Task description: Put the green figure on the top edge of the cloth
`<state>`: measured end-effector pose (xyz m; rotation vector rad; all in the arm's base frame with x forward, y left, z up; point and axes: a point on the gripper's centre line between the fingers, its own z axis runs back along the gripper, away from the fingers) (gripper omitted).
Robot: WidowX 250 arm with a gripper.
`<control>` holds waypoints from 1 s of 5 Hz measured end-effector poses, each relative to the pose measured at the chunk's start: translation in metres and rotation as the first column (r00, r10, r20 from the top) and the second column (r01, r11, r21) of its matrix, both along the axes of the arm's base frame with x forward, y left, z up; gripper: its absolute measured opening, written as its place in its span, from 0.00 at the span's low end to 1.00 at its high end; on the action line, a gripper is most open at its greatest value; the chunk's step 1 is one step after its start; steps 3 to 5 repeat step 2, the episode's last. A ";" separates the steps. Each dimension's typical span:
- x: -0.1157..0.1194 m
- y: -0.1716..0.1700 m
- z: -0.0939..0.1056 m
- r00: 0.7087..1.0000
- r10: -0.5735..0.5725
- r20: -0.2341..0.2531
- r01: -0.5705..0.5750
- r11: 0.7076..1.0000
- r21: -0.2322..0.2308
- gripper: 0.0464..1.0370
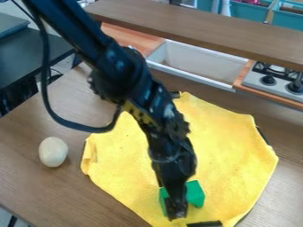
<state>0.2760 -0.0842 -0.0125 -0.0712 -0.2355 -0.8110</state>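
Can't tell if clenched or released, with claw [176, 214] at green block [196, 195] near bottom edge of cloth [228, 148]. Could ruck cloth by dragging too low, or drop block through an off-centre grip.

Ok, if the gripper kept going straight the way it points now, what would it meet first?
Gripper points down at the green figure, which shows on both sides of it, so probably that first. If it already straddles the figure, then the yellow cloth below; depth is unclear.
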 end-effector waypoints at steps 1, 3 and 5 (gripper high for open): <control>0.004 0.017 0.036 1.000 0.007 -0.002 -0.007 0.999 -0.048 0.96; -0.004 0.055 0.087 0.997 0.071 -0.014 -0.072 0.996 -0.051 0.96; -0.004 0.055 0.087 0.997 0.071 -0.014 -0.072 0.996 -0.051 0.96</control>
